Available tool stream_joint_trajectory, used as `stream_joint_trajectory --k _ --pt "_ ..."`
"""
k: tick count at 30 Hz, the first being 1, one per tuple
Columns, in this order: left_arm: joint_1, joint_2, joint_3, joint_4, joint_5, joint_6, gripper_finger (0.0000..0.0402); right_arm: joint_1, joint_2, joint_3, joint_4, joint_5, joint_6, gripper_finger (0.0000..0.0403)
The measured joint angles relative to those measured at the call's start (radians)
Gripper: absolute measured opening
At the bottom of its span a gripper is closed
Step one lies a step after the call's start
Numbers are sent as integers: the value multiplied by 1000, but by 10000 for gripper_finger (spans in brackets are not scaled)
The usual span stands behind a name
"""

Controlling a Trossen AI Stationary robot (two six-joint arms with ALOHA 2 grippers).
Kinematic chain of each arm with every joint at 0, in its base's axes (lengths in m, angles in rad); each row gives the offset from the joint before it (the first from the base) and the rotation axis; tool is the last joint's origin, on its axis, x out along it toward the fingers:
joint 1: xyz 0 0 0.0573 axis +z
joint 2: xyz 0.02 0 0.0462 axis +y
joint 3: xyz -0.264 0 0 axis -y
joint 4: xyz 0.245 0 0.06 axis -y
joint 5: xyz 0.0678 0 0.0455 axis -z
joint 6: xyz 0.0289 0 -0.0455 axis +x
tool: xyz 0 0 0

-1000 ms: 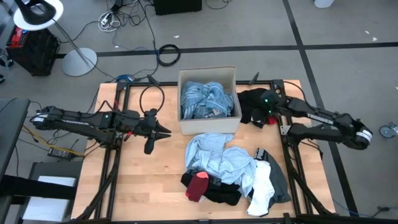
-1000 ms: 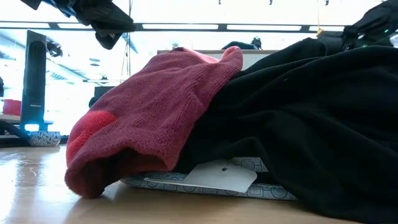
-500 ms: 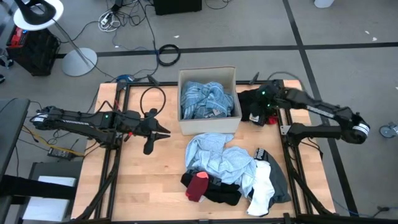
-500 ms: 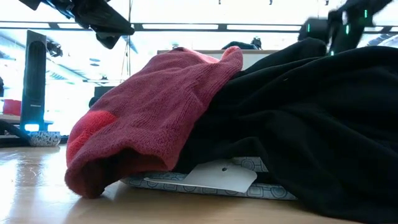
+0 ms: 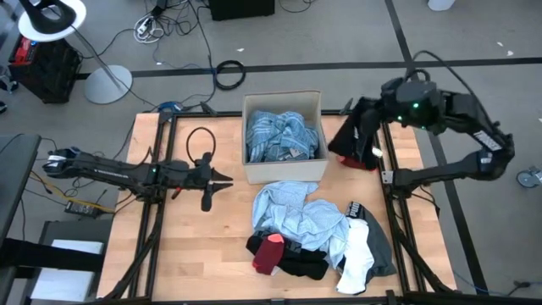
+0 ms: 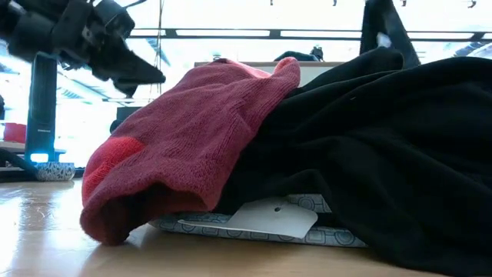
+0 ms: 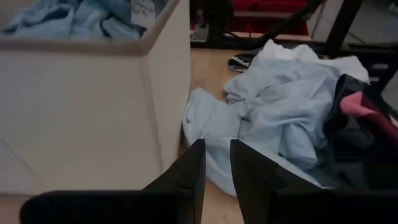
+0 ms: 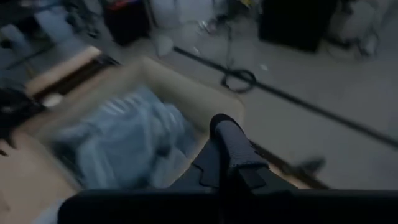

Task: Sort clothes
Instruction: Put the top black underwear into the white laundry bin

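A beige box (image 5: 283, 168) at the far middle holds blue-grey striped clothes (image 5: 283, 135). Near the front edge lies a pile: light blue (image 5: 298, 212), red (image 5: 269, 252), black (image 5: 301, 264), white (image 5: 356, 258) and grey (image 5: 383, 246) pieces. My right gripper (image 5: 378, 100) is raised over the far right corner, shut on a black garment (image 5: 354, 135). My left gripper (image 7: 216, 155) stands low, left of the box, pointing at the pile; its fingers are slightly open with nothing between them. My right gripper holds the black garment by its upper end (image 5: 371, 110), pinched between the shut fingers (image 8: 229, 146). The fingers slant downward from the right side. The garment hangs slack below them (image 6: 388, 27); I cannot tell whether its lower end (image 5: 349, 159) still rests on the table.
The box wall (image 7: 93, 118) stands close beside my left gripper. Bare wood (image 5: 203, 246) lies at the front left. In the low view the red piece (image 6: 184, 146) and black cloth (image 6: 369, 169) fill the foreground. Cables and a lamp base lie on the floor beyond the table.
My right gripper has shut on the black garment at the far right corner and risen fast, tipping as it went; the garment has been drawn up from a heap into a hanging strip. My left gripper has sunk toward the table and tipped slightly.
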Motion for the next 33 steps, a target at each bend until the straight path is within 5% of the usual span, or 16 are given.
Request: stream_joint_trajectory --k 9,16,24,33 --pt "0 -50 -92 70 0 -19 80 115 324 425 52 55 -179 1" --pt "0 -50 -94 51 0 3 80 133 588 761 167 -35 -346 0" --pt "0 -50 -94 40 1 5 80 108 668 727 403 -162 -446 1" --pt "0 -50 -94 63 11 5 80 72 793 726 59 -169 -326 11"
